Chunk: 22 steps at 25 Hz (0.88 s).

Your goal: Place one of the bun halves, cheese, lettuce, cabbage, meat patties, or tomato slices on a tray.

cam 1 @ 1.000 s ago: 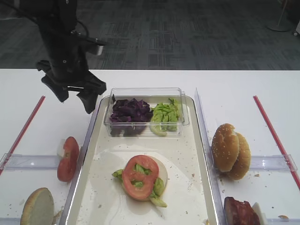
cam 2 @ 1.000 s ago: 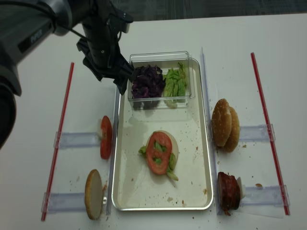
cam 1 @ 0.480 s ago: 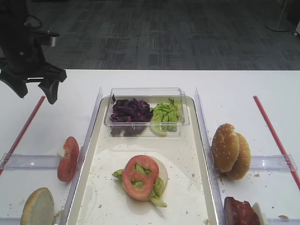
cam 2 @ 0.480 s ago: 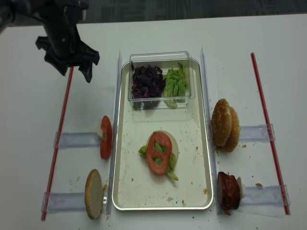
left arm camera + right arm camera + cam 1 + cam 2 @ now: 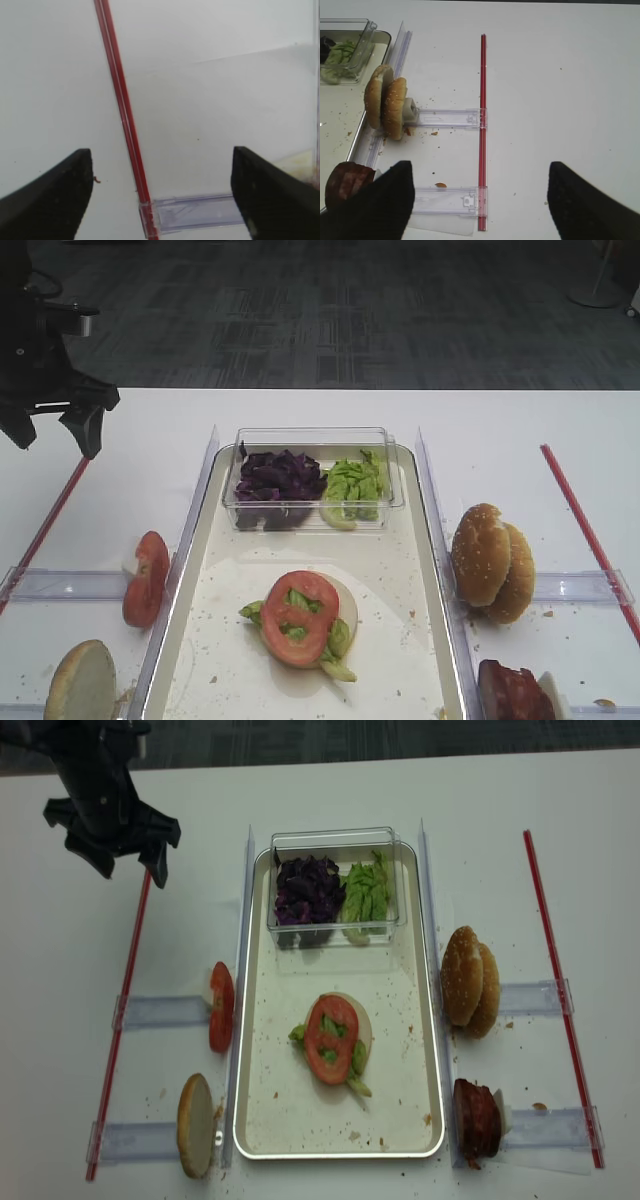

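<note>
We see the left gripper (image 5: 128, 868) raised over the far left of the table (image 5: 330, 790), above the top end of the left red strip (image 5: 128, 980). Its jaws stand wide apart with nothing between them; its wrist view shows table, the strip and a clear holder between the two dark fingertips (image 5: 50, 200).

The right gripper (image 5: 475, 200) shows only in its own wrist view. Its two dark fingers sit wide apart at the bottom edge, nothing held, hovering over the right red strip (image 5: 482, 125) and the clear holders (image 5: 450, 118).

The tray (image 5: 262, 1120) lies in the middle of the table. On it we note a bun half (image 5: 362, 1020) lying cut face up, with lettuce (image 5: 358, 1060) and one tomato slice (image 5: 330, 1038) stacked on it. At the tray's far end a clear box (image 5: 335, 838) holds the cabbage (image 5: 306, 888) on the left and more lettuce on the right.

Left of the tray, standing on edge in holders: another tomato slice (image 5: 220, 1007), and nearer us another bun half (image 5: 195, 1125). Right of the tray: two sesame buns (image 5: 470, 982) upright together, and nearer us a patty (image 5: 475, 1118).
</note>
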### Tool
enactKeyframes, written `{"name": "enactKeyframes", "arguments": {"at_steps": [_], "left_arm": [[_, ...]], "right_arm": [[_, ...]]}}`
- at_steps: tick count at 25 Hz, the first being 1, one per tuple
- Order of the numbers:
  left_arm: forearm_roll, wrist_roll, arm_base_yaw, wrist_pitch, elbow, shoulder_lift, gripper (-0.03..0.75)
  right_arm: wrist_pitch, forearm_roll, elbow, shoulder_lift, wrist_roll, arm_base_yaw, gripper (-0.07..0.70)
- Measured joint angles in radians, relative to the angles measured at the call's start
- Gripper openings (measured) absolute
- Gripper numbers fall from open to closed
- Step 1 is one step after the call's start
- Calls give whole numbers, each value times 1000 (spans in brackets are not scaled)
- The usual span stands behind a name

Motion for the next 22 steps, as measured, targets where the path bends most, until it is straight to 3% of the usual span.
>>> {"name": "enactKeyframes", "arguments": {"at_steps": [11, 22], "left_arm": [[-63, 26, 0, 2, 15, -8, 525], [-70, 35, 0, 2, 261, -203, 525]], "right_arm": [[0, 0, 0, 0, 0, 0, 571], [0, 0, 0, 0, 2, 0, 571]]}}
